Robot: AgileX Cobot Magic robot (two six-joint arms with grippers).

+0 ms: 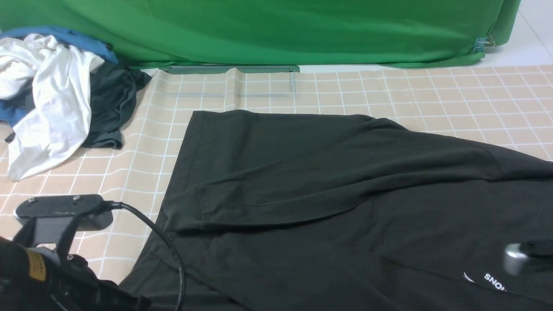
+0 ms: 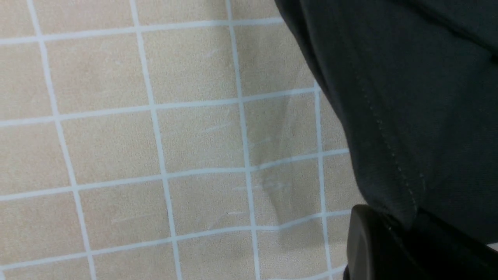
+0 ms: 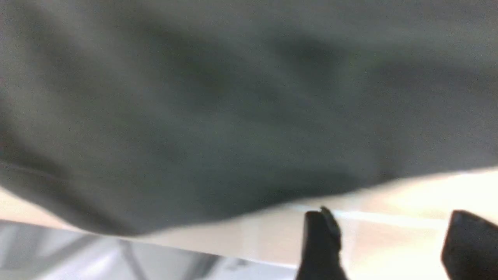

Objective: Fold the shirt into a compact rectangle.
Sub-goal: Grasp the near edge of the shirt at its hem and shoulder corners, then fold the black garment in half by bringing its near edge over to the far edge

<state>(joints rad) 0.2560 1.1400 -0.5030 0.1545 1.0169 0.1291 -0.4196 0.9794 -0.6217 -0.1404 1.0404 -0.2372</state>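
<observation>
In the upper left of the front view, a white garment point(image 1: 56, 99) lies with blue cloth point(image 1: 60, 36) and a smaller dark garment point(image 1: 113, 101). Below them, in the lower left corner, is the left gripper point(image 2: 402, 229); its wrist view has its fingers drawn together, pinching an edge of the black shirt point(image 1: 276, 172).

The shirt spreads over a beige checked cloth point(image 1: 268, 99), from the lower left through the middle to the right edge of the frame. A broad fold runs across it, from left of centre up toward the right, with its far strip lying flat behind the fold. Along the top of the frame hangs green fabric point(image 1: 302, 30), with a metal clip point(image 1: 484, 43) at its upper right end.

In the lower right, white lettering on the shirt stands inverted; "SNO" can be read, the rest being covered by a crease. Just above it, part of the right arm point(image 1: 529, 258) shows as a blur. Its wrist view is smeared, but the right gripper point(image 3: 393, 243) appears to stand wide, with nothing between its fingers, near a shirt edge.
</observation>
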